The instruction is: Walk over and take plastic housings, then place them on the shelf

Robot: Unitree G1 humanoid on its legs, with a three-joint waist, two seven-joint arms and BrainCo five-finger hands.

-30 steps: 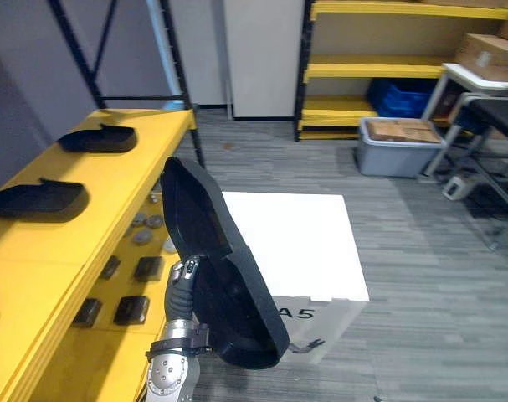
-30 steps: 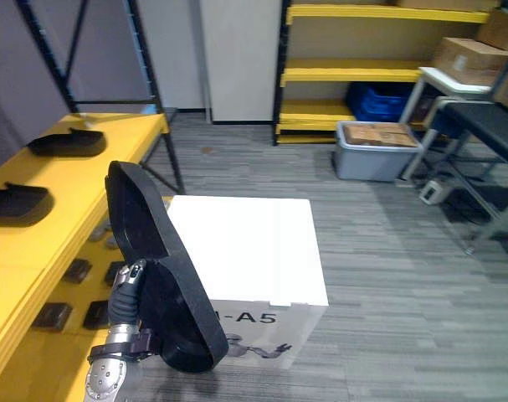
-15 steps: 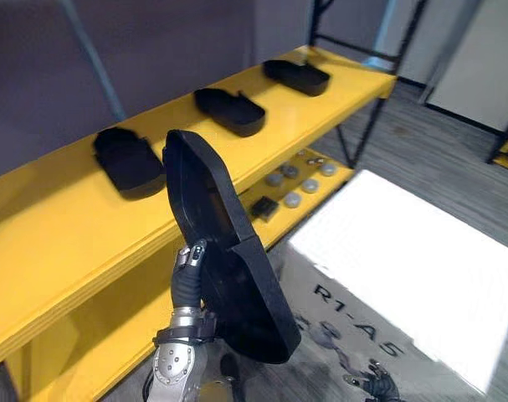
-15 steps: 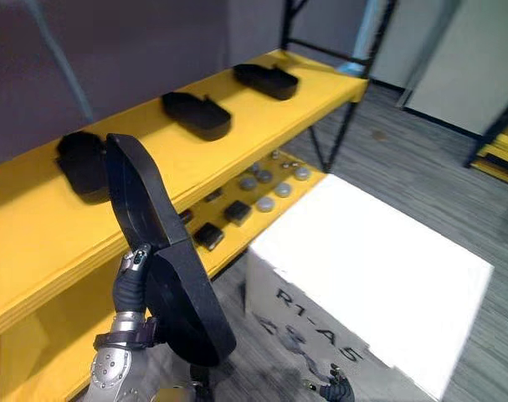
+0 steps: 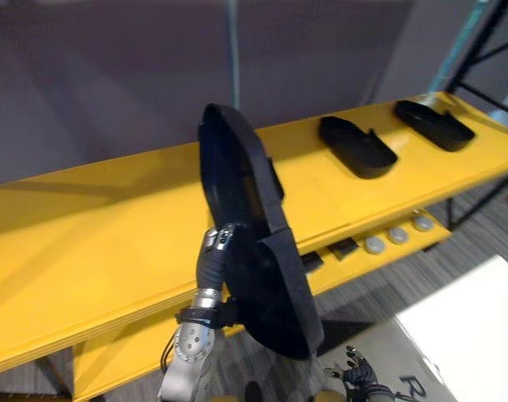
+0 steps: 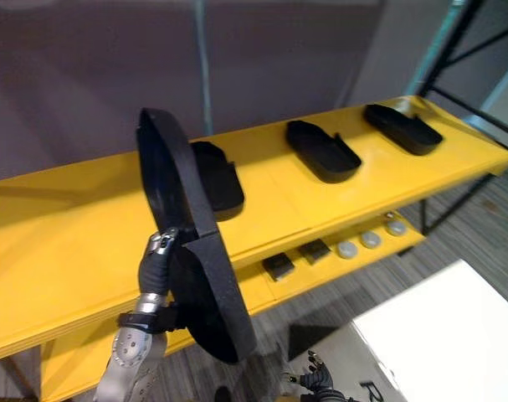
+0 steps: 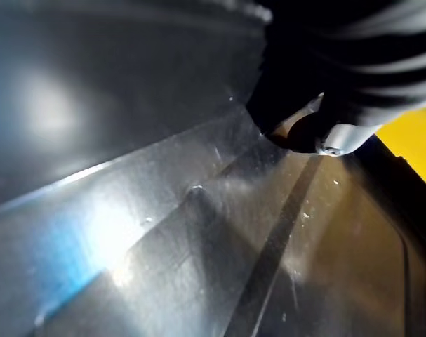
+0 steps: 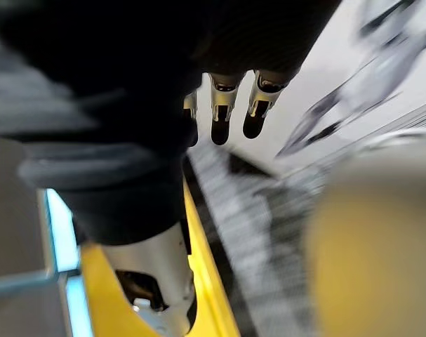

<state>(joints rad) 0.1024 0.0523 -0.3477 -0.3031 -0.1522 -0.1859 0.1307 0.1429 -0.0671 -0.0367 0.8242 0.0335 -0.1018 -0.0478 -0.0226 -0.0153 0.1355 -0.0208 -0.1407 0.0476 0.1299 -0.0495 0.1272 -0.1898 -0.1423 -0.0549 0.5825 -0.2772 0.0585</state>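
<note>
I've got the left hand (image 5: 213, 255) curled round the plastic housing (image 5: 237, 184), standing on end, shelf (image 5: 94, 234) just beyond.

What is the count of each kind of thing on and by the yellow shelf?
Housings on the top shelf: 3
Housing in the left hand: 1
Round grey discs: 3
Small dark blocks: 2
White box: 1
Total: 10

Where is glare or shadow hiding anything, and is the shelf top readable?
Left wrist view: bright glare washes over the glossy surface of the held housing. Right eye view: the shelf top is evenly lit, a soft shadow only along its back left edge; three housings on it stand out dark; the white box is washed to plain white.
</note>
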